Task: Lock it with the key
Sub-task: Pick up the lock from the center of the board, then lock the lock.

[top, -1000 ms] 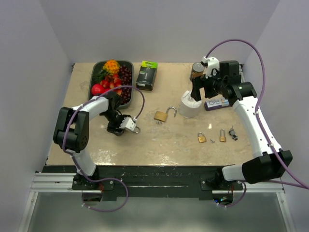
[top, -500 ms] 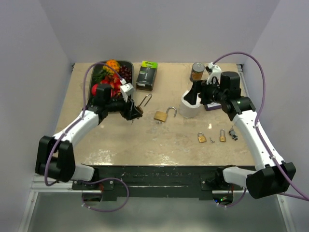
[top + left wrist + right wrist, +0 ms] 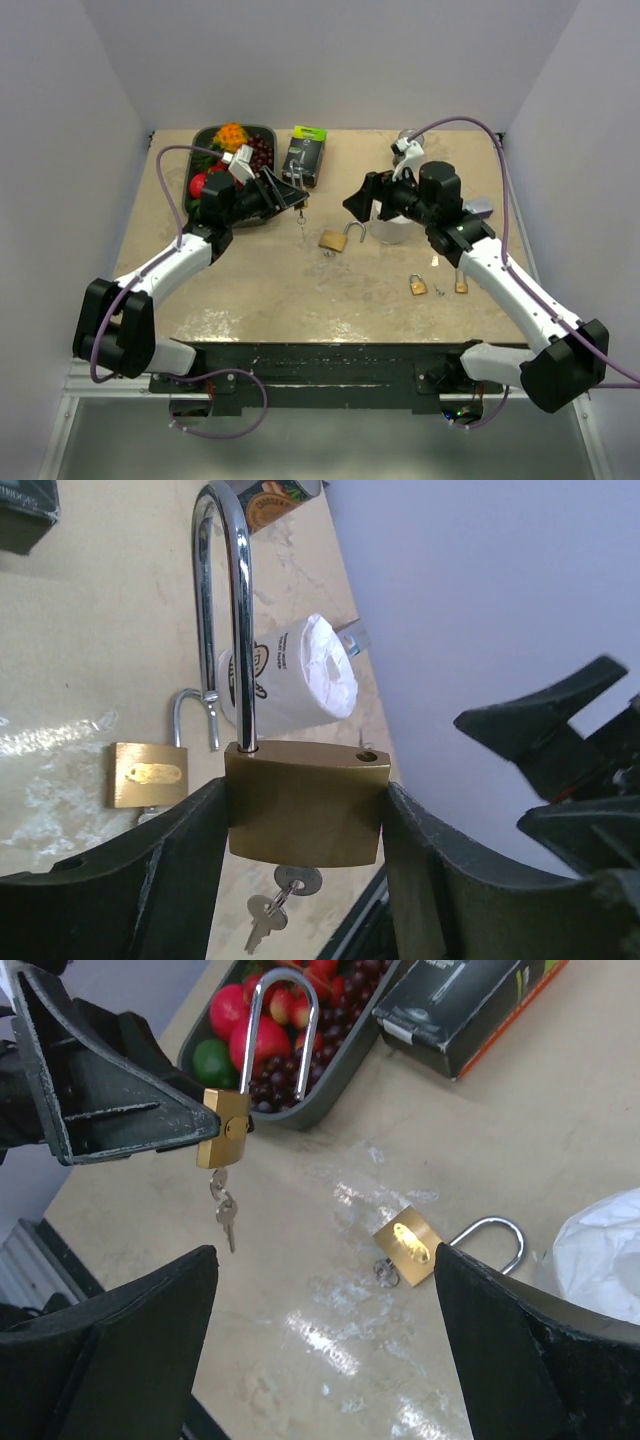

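Right gripper (image 3: 325, 1252) fingers stand wide apart at lower frame, nothing between them. Upper left, black left gripper (image 3: 210, 1118) clamps a brass padlock with tall silver shackle (image 3: 224, 1142), held off the surface; small silver keys (image 3: 224, 1215) dangle beneath. Second brass padlock (image 3: 407, 1244), shackle open, lies on beige tabletop (image 3: 500, 1140). Beyond: dark fruit tray (image 3: 330, 1080), black box (image 3: 470, 1000). White crumpled cup (image 3: 600, 1250) at right edge.

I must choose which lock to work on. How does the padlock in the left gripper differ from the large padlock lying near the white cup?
The held padlock stands upright in the air, clamped by the left gripper; the table padlock lies flat on the table. The held padlock has keys dangling under its body; the table padlock has its keys lying on the table. Both are brass with a silver shackle standing open.
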You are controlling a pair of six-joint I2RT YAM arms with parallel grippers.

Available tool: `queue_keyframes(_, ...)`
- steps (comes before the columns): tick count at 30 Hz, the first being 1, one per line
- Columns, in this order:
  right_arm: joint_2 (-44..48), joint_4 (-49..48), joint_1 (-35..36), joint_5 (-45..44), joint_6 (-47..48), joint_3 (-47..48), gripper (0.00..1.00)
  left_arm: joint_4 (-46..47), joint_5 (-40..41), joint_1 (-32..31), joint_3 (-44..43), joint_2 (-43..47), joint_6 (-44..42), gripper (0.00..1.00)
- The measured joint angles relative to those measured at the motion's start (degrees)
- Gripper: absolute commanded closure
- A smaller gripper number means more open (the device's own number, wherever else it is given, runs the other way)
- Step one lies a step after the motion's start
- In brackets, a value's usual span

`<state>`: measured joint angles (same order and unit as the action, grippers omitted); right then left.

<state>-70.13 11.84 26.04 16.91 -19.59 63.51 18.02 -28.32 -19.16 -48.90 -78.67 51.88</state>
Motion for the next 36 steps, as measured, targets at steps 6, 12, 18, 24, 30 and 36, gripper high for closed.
queue_keyframes(6, 1.4, -9.8, 4.5, -5.8, 1.5, -4.5, 0.13, 0.6, 2.8, -0.3, -1.1, -1.2, 11.8, 1.0)
queue_keyframes(12, 1.0, -16.4, 12.2, -10.2, 4.7, -4.6, 0.17, 1.2, 5.9, -1.4, -3.1, -1.1, 16.9, 1.0)
queue_keyframes(18, -2.8, -20.5, 17.0, -14.7, 8.0, -4.3, 0.24, 1.5, 7.1, -2.3, -3.4, -0.9, 18.4, 1.0)
queue_keyframes(24, -7.5, -22.9, 19.5, -20.3, 11.1, -4.0, 0.28, 1.6, 7.3, -2.7, -4.5, -0.9, 19.2, 1.0)
queue_keyframes(30, -10.7, -26.5, 20.5, -23.9, 12.9, -2.8, 0.34, 2.3, 7.4, -3.0, -5.4, -0.6, 19.7, 1.0)
queue_keyframes(36, -12.5, -28.6, 20.6, -26.5, 13.5, -0.4, 0.47, 2.5, 7.3, -3.2, -5.4, 0.2, 20.6, 1.0)
